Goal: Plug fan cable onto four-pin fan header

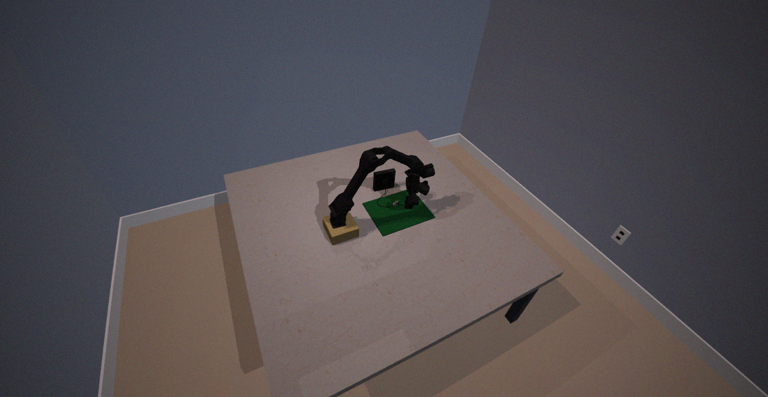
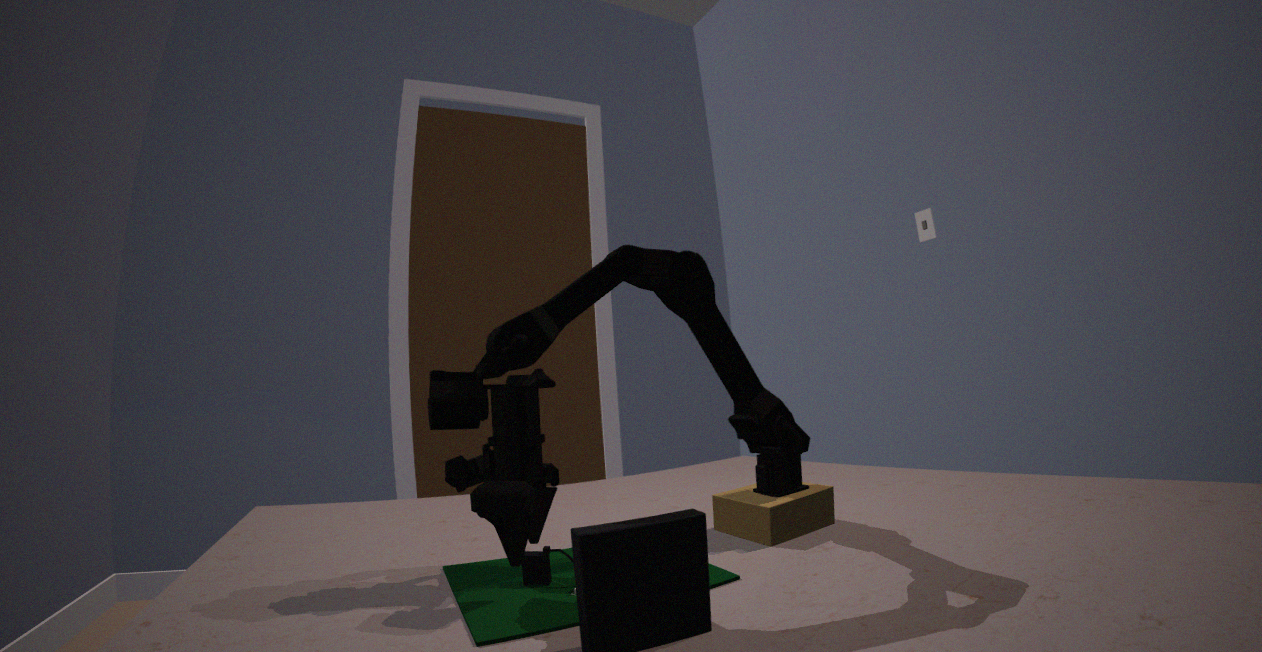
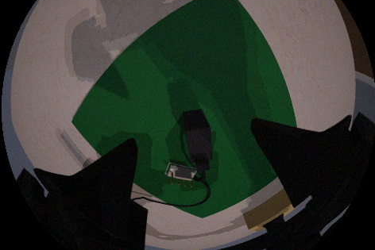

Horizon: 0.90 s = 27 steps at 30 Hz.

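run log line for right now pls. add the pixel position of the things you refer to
gripper [image 2: 526,554] [image 3: 195,135]: open, empty | plug [image 2: 536,568] [image 3: 199,137]: on board [image 1: 386,222] [image 2: 503,617] [image 3: 147,88], unplugged | header [image 3: 182,171]: pins bare | next: likely grasp plug

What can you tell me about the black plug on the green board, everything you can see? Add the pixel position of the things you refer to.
The plug [image 2: 536,568] [image 3: 199,141] is a matte black, boxy block, plastic by its look, with a smaller nub at one end. A thin black cable [image 1: 378,201] [image 2: 564,553] [image 3: 209,194] runs from it. It rests on the green board [image 1: 386,225] [image 2: 503,617] [image 3: 151,88], beside the four-pin header [image 1: 395,203] [image 3: 181,172], unplugged, the pins bare. The open gripper [image 1: 411,204] [image 2: 525,553] [image 3: 195,135] isn't holding it. Fine markings or sockets can't be made out.
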Each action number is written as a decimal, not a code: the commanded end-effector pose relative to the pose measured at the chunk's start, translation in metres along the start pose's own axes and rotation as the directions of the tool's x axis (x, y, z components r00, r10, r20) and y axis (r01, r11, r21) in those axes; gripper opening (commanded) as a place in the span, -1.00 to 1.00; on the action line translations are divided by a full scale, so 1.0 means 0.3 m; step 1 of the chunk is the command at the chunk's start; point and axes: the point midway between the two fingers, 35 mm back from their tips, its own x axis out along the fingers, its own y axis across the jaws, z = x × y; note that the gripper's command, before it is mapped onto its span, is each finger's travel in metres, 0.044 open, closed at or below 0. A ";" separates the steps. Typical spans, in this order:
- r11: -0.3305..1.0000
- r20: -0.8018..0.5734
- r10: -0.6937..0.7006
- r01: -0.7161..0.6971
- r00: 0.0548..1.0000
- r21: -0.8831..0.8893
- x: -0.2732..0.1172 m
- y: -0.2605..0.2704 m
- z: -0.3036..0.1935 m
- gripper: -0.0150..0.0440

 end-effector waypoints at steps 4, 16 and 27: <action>1.000 -0.012 -0.010 0.010 1.000 0.006 0.057 -0.007 -0.011 1.00; 1.000 -0.012 -0.010 0.010 1.000 0.006 0.097 -0.009 -0.014 1.00; 1.000 -0.009 -0.005 0.005 1.000 0.001 0.089 -0.005 -0.009 0.64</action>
